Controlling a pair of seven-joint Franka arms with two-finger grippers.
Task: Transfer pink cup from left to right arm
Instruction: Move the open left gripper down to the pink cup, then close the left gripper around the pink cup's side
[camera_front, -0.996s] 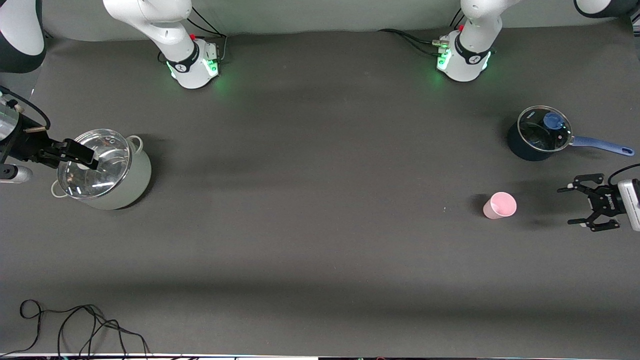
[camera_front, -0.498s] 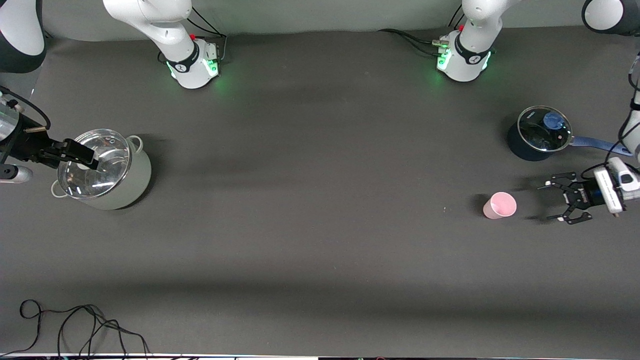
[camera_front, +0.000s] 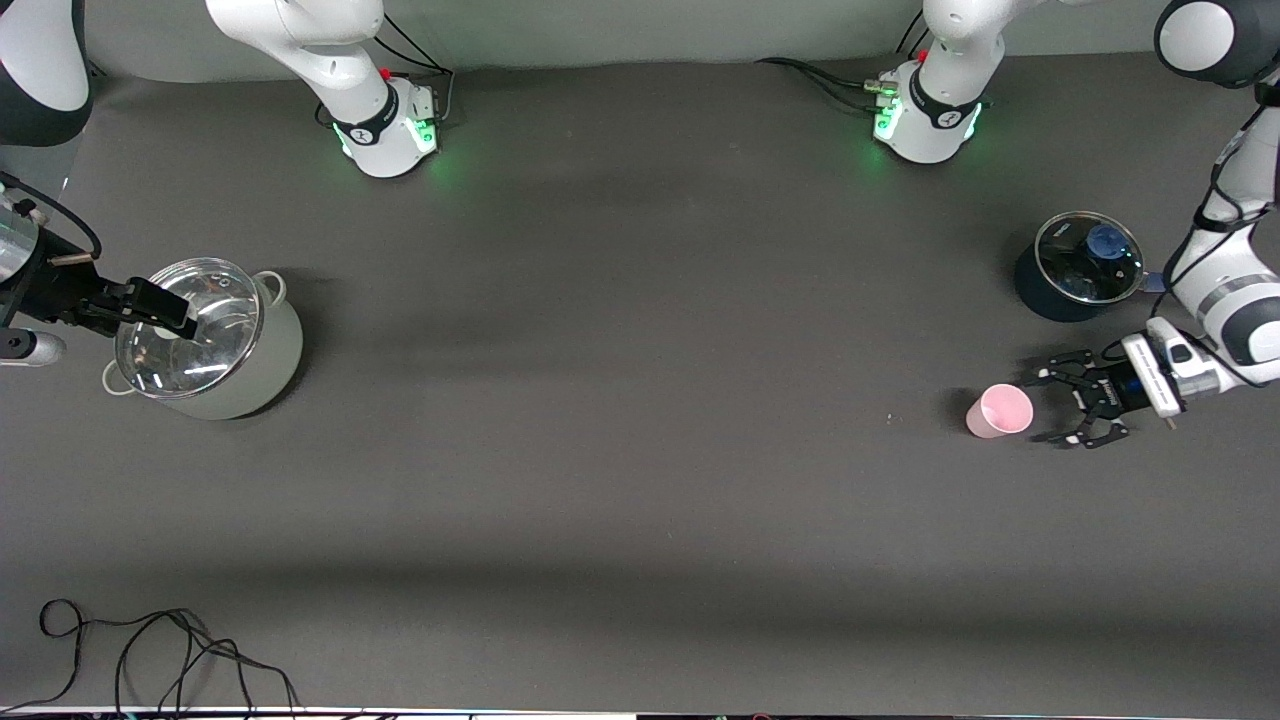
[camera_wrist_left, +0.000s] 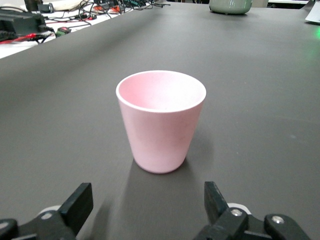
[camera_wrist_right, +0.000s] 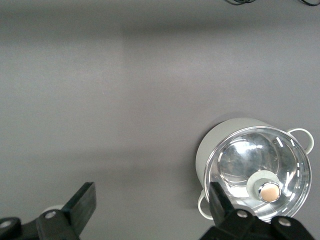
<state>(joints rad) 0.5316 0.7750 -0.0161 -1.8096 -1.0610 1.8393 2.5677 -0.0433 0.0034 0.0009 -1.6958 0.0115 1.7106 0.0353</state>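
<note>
The left gripper (camera_front: 1062, 405) has its claw-like black linkage fingers (camera_wrist_left: 75, 207) spread wide with nothing between them, low over the table (camera_front: 640, 450) and just beside the pink cup (camera_front: 999, 411), on the cup's side toward the left arm's end of the table. In the left wrist view the cup (camera_wrist_left: 161, 120) stands squarely ahead of the gap between the two fingertips, apart from both. There is small pale lettering on the gripper's black body, too small to read.

The pink cup is a pale pink tumbler, smooth, tapered toward its base, without a handle; it stands upright on the table, mouth up, and looks empty.

From the cup, a dark blue saucepan (camera_front: 1050, 285) with a glass lid (camera_front: 1088, 258) and a blue knob sits farther from the front camera, toward the left arm's end.

The right gripper (camera_front: 160, 308), well apart from the cup at the right arm's end, waits with its flat fingers spread and empty over the glass lid (camera_wrist_right: 260, 175) of a pale green pot (camera_front: 240, 370).

A black cable (camera_front: 150, 650) lies nearer the front camera than the pot.
</note>
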